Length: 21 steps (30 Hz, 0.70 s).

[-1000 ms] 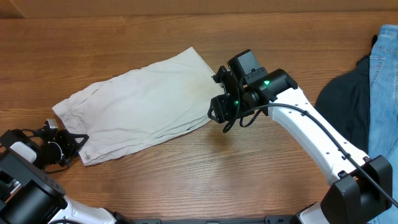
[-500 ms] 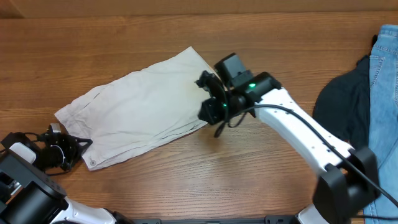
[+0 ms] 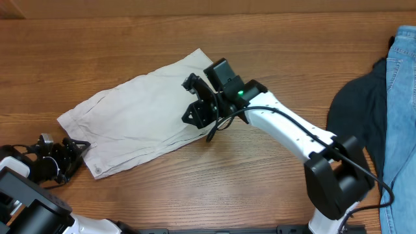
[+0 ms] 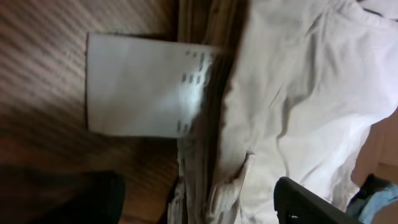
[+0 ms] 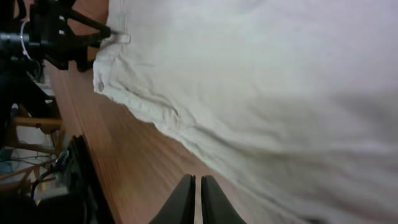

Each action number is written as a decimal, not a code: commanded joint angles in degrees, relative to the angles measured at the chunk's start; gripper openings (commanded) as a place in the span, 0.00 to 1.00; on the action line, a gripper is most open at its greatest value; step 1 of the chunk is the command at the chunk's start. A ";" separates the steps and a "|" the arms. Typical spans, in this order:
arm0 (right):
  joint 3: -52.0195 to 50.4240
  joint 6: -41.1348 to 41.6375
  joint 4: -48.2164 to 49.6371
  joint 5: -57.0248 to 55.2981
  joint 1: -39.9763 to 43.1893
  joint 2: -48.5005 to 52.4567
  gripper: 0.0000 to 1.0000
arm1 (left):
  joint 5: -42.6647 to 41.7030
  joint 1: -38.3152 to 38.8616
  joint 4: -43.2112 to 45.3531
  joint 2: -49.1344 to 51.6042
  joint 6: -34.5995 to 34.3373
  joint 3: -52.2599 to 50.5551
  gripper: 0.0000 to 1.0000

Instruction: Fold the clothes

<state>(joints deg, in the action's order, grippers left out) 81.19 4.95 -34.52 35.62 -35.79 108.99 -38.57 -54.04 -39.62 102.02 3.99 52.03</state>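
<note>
Shorts [image 3: 140, 120] are laid flat on the counter [image 3: 260, 188], left of centre. Long axis is set on a diagonal: waistband at lower left, leg hems at upper right, toward the far edge. Cloth is seen as pale cream cotton, matte and softly creased, w/ a stitched seam along the near edge. The outline is roughly a slanted rectangle, slightly narrower at the waistband. A belt loop and a small button [image 5: 98, 85] are seen at the near waistband corner. A white tag [image 4: 146, 87], rectangular w/ faint printed lines, is spread on the wood just beside the waistband, one end tucked at the band's folds.

L tool [image 3: 81, 155] is held just beside the near waistband corner, fingers spread wide, nothing gripped; in the L wrist view one dark finger is seen at each lower corner w/ cloth and tag btwn them.

R tool [image 5: 194, 186] is placed over the hem end of the shorts, near their near edge. Its fingers are pressed together w/ only a thin slit left, and nothing is seen btwn them.

Counter is brown wood w/ a clear lengthwise grain. Well apart at the right edge, a dark garment [image 3: 361, 110] is heaped, w/ blue jeans [image 3: 400, 97] touching it.
</note>
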 commanded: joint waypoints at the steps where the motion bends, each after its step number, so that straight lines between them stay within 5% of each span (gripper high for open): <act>1: -0.02 4.09 1.75 0.55 -0.48 2.69 0.08 | 7.61 0.17 2.05 3.74 4.79 -3.21 0.80; 8: -0.02 4.07 2.71 0.50 -0.59 2.69 0.10 | 5.92 0.72 4.09 5.53 7.23 -4.74 0.85; 21: -0.02 4.07 3.19 0.50 -0.57 2.69 0.10 | 5.38 1.27 4.57 22.18 10.62 -4.74 0.65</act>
<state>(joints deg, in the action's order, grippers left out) 81.19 8.99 -31.59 35.75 -36.14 112.05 -56.47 -54.43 -35.46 112.57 12.64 52.47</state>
